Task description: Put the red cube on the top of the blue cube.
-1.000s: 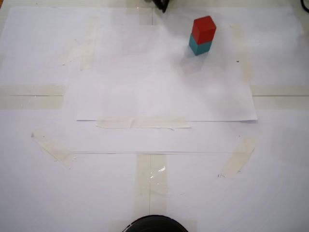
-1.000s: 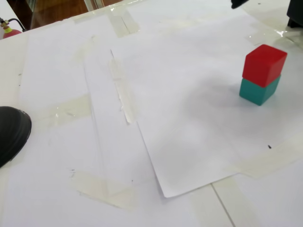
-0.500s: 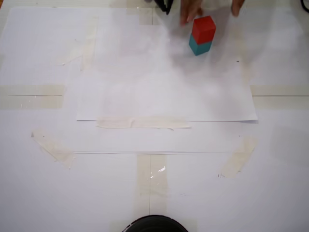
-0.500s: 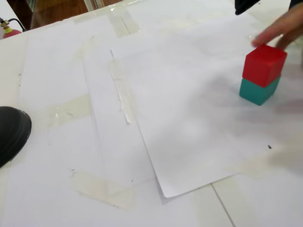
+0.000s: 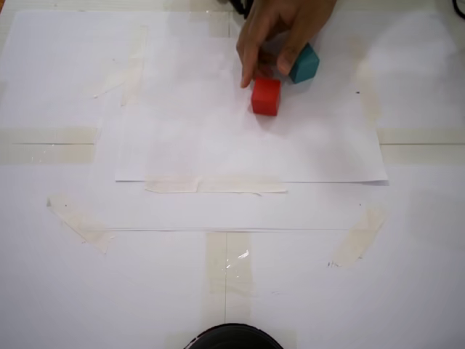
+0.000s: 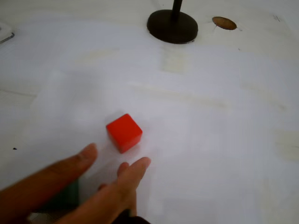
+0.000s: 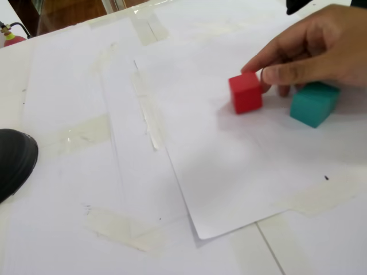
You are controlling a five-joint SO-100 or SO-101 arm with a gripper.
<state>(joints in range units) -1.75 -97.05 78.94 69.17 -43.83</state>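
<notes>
Two cubes were counted — one red cube (image 5: 266, 97) and one blue cube (image 5: 304, 64) — together with a single human hand (image 5: 280, 33) reaching in over them. The red cube (image 7: 246, 93) was seen as a small matte block of bright red with plain faces and crisp edges, sitting flat on the paper. The blue cube (image 7: 313, 103) was of much the same size, teal in tone, and likewise plain and matte. In a fixed view from above, the red cube was placed in the upper middle of the sheet, with the blue cube just beside it to the upper right, the two close but apart. The hand (image 7: 312, 48) was spread over both; a fingertip appeared to touch the red cube's far upper edge, and the blue cube was partly covered by the palm. In the wrist view, the red cube (image 6: 124, 132) was seen standing alone near the centre, with fingers (image 6: 133, 173) just short of it; a dim teal patch behind the hand may have been the blue cube, though this could not be told for certain.

The robot's gripper was not shown in any picture, so whether it was open or closed could not be told.

The surface was a white table covered with sheets of white paper (image 5: 182, 138), held down by strips of translucent tape (image 5: 215, 185). A dark round base (image 6: 172, 26) with a thin post was seen at the far edge in the wrist view — and a brown oval spot (image 6: 224, 23) beside it.
</notes>
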